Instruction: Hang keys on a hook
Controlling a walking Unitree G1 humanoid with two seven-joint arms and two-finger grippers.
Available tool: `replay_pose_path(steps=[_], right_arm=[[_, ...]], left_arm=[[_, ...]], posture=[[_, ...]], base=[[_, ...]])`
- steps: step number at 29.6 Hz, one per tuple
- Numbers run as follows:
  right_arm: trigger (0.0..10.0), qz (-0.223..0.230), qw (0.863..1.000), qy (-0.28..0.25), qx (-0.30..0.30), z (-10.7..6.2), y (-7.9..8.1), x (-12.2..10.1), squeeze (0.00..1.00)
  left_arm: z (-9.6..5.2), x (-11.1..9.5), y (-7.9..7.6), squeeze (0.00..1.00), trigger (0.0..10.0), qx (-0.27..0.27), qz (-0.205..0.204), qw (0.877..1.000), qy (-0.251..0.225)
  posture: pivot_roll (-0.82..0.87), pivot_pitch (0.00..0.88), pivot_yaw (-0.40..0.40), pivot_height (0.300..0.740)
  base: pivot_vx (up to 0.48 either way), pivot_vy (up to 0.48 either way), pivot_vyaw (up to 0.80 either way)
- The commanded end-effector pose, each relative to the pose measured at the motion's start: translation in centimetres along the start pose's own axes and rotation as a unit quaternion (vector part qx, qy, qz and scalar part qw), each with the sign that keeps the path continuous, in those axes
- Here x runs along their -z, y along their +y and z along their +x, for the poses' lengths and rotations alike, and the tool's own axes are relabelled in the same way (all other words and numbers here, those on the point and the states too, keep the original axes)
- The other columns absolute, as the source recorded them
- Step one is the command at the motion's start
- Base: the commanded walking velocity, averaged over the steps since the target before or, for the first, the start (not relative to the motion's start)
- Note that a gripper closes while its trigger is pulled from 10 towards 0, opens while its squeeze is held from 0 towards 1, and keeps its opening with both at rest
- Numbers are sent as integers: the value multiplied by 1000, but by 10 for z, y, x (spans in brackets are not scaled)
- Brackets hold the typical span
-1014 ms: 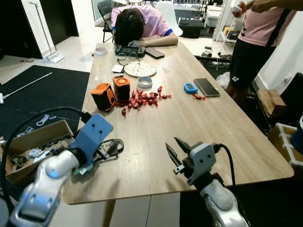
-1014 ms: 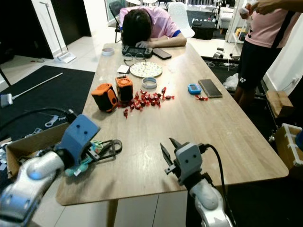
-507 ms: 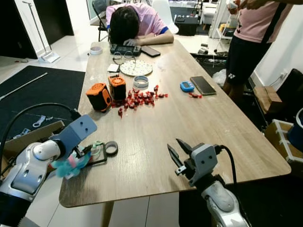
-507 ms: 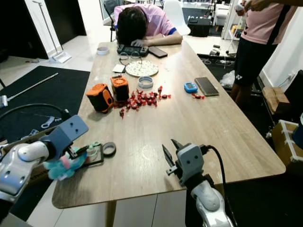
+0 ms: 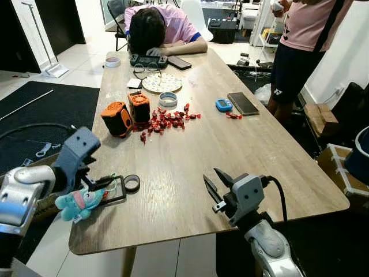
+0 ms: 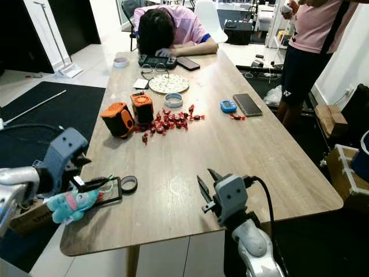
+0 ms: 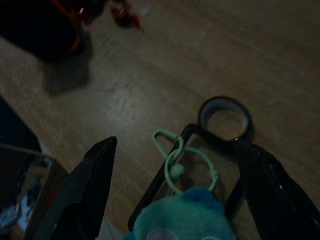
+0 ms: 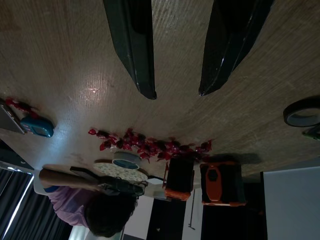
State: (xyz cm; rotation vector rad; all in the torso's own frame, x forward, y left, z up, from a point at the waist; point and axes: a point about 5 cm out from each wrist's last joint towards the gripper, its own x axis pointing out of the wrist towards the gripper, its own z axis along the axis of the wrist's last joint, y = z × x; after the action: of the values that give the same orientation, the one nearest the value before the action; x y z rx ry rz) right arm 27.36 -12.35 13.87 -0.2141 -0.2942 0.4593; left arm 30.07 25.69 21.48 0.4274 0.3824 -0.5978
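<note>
A: Keys?
B: Keychain with teal plush at table edge, between left gripper's spread fingers.
A: Right?
B: Right gripper hovers over table, fingers apart, holding nothing.

Long wooden worktop: near its left front edge lie a black frame with a dark tape ring touching it, and a teal plush at the very edge. Mid-worktop stand two orange-and-black boxes beside a scatter of red candies, a roll of tape, a blue gadget and a phone. At the far end lie a patterned plate, glasses, a white tape roll, a second phone and a controller, where a person rests head and arms.
</note>
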Motion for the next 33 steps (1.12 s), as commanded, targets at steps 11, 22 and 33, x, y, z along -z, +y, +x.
replay_pose_path(steps=[11, 22, 33], right_arm=[[10000, 5, 1000, 8, 1, -3, 0, 4, 0], [10000, 2, 1000, 7, 0, -2, -2, 3, 0], [10000, 1, 1000, 3, -4, 1, -2, 2, 0]], left_arm=[[-30, 17, 25, 0, 10000, -13, 105, 989, 99], [-40, 35, 29, 0, 10000, -1, 131, 980, 152], [-45, 67, 29, 0, 10000, 10, 165, 960, 224]], posture=[[76, 124, 3, 740], [73, 115, -4, 740], [79, 112, -6, 740]], base=[[0, 0, 0], [0, 0, 0], [0, 0, 0]])
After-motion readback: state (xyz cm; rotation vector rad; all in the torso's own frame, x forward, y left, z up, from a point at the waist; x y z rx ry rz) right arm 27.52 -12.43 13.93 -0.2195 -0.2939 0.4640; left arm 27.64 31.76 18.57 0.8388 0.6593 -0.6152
